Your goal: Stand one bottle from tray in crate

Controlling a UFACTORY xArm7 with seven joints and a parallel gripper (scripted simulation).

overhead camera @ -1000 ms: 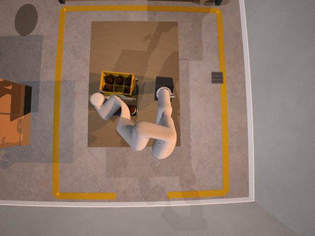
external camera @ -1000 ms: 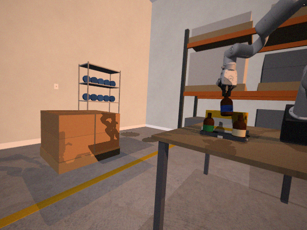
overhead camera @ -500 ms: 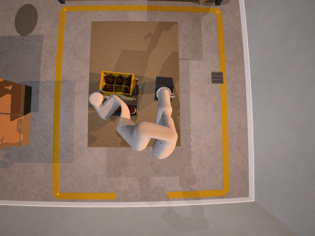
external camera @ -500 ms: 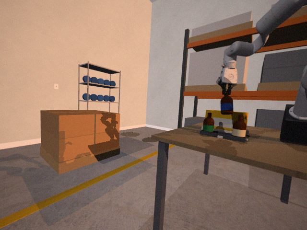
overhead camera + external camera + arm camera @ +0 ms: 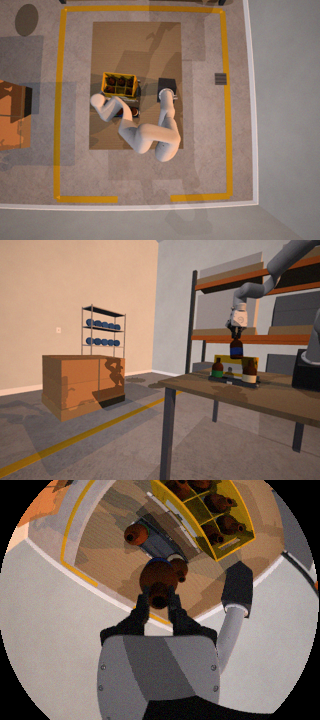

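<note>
My gripper (image 5: 236, 336) (image 5: 158, 592) is shut on the neck of a brown bottle with a blue label (image 5: 236, 350) (image 5: 158, 575). It holds this bottle roughly upright, in the air above the tray (image 5: 236, 384) (image 5: 161, 543). A green-labelled bottle (image 5: 217, 370) (image 5: 136, 534) and a cream-labelled bottle (image 5: 249, 374) (image 5: 178, 569) (image 5: 134, 111) stand upright near opposite ends of the tray. The yellow crate (image 5: 103, 82) (image 5: 222, 358) stands level beside the tray. Several brown bottles are in its cells; the middle cell on the tray side is empty. The gripper is hidden under the arm in the top view.
The wooden table (image 5: 136, 33) (image 5: 201, 389) carries the crate, the tray and the robot's dark base (image 5: 166, 82) (image 5: 306, 376). The arm reaches over part of the tray. A large cardboard box (image 5: 80, 382) stands on the floor, and tall racking (image 5: 193, 317) is behind the table.
</note>
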